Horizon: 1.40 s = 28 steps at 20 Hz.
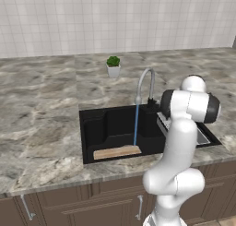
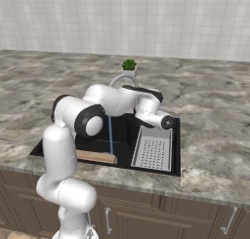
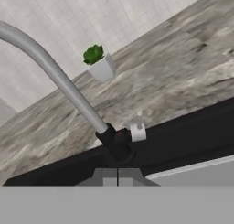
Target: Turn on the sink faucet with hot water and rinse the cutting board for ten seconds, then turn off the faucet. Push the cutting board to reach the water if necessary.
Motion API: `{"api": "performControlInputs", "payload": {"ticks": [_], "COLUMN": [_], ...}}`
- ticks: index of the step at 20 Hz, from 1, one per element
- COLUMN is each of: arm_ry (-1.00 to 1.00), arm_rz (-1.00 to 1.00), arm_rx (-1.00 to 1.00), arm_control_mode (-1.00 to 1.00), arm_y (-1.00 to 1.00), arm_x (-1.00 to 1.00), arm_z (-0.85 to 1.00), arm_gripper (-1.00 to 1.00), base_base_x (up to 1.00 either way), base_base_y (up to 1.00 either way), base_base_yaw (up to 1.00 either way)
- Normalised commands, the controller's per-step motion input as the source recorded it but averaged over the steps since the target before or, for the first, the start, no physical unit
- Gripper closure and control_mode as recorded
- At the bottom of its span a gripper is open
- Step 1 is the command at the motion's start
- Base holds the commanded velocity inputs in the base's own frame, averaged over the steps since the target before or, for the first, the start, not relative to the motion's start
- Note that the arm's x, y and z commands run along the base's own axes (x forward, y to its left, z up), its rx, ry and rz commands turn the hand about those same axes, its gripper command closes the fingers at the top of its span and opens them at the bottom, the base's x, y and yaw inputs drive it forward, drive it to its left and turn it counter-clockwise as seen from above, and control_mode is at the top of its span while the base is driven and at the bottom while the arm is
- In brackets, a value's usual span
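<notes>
Gripper [image 3: 117,176] fully closed, holding nothing, sits just short of the faucet [image 3: 59,77] base, small handle [image 3: 135,129] straight ahead and slightly right of the fingertips, while water [image 1: 136,124] lands on the cutting board [image 1: 117,151] lying along the sink [image 1: 92,128] front wall.

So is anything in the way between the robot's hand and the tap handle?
No, nothing visible. In the hand view the shut gripper sits right in front of the faucet base, with its small handle just beyond.
</notes>
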Motion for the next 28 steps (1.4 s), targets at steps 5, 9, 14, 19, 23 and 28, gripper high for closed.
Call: {"api": "performControlInputs", "payload": {"ticks": [5, 9, 14, 19, 23, 28], "arm_ry": [0.00, -0.01, -0.09, -0.16, -0.14, -0.12], "arm_rz": [0.32, 0.29, 0.11, 0.00, 0.00, 0.00], "arm_rx": [0.00, 0.00, 0.00, 0.00, 0.00, 0.00], "arm_control_mode": [-1.00, -1.00, -1.00, -1.00, -1.00, -1.00], "arm_y": [0.02, 0.13, 0.02, 0.14, 0.27, 0.23], "arm_x": [-0.21, -0.17, -0.05, 0.00, 0.04, 0.14], "arm_z": [0.01, 0.02, 0.06, 0.00, 0.00, 0.00], "arm_gripper": [1.00, 1.00, 1.00, 1.00, 1.00, 1.00], "base_base_x": [0.00, 0.00, 0.00, 0.00, 0.00, 0.00], "base_base_y": [0.00, 0.00, 0.00, 0.00, 0.00, 0.00], "base_base_yaw": [0.00, 0.00, 0.00, 0.00, 0.00, 0.00]}}
